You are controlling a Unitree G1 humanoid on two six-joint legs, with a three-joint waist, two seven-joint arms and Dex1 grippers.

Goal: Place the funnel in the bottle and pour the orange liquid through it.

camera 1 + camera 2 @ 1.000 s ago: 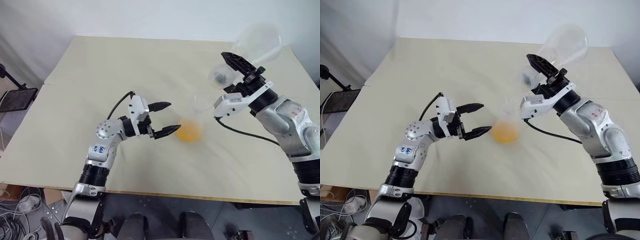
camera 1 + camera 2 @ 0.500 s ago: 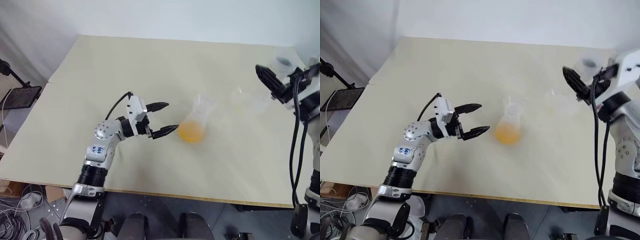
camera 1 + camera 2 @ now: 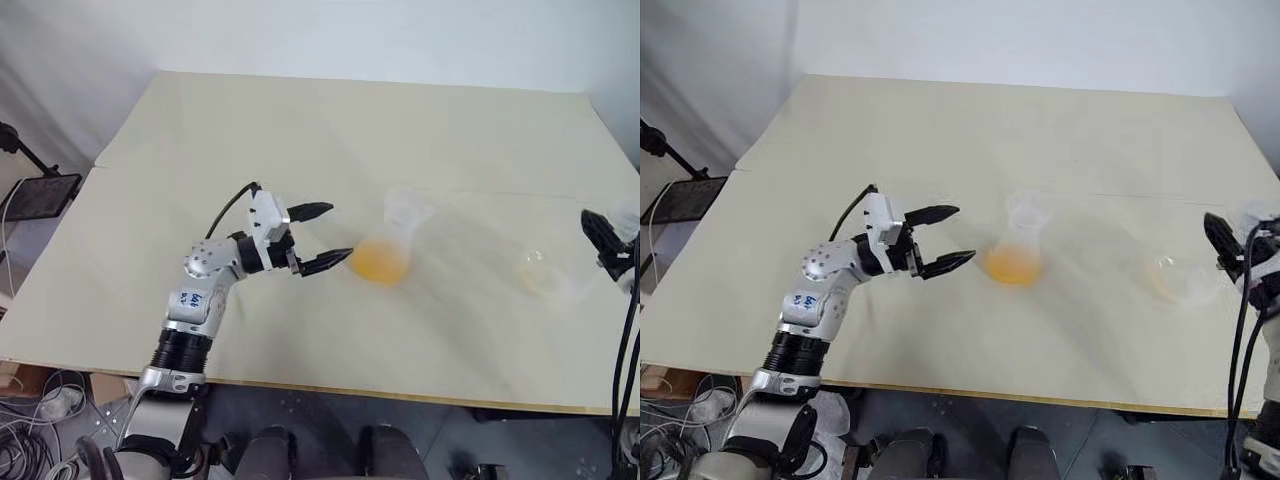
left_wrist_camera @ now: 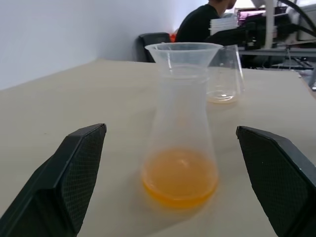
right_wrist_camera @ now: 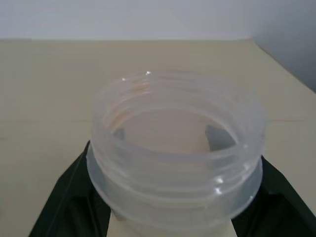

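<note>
The bottle (image 3: 392, 243) stands upright on the table (image 3: 300, 130), roughly at the middle of it. The funnel (image 3: 408, 207) sits in the bottle's neck, its wide mouth rising above the rim. The orange liquid (image 3: 378, 263) lies as a shallow layer in the bottle's broad base, while the rest of the bottle is clear.

The left gripper (image 3: 338, 232) hangs just beside the bottle, on its left, pointing at its lower part. Its two black fingers are spread wide with nothing between them, and neither touches the glass. In the left wrist view the bottle stands framed between the two fingers.

Well to the right of the bottle, near the table's right edge, is a clear flask (image 3: 543, 272). A faint orange trace shows at its bottom. The right gripper (image 3: 600, 238) is at that flask, farther from the bottle than the flask's base. The right wrist view shows its fingers closed on either side of the flask's threaded neck, just below the open mouth. The flask's base rests on the table.

Beyond the bottle and the flask, in the left wrist view, a person (image 4: 197, 22) in a dark top sits in the background.
</note>
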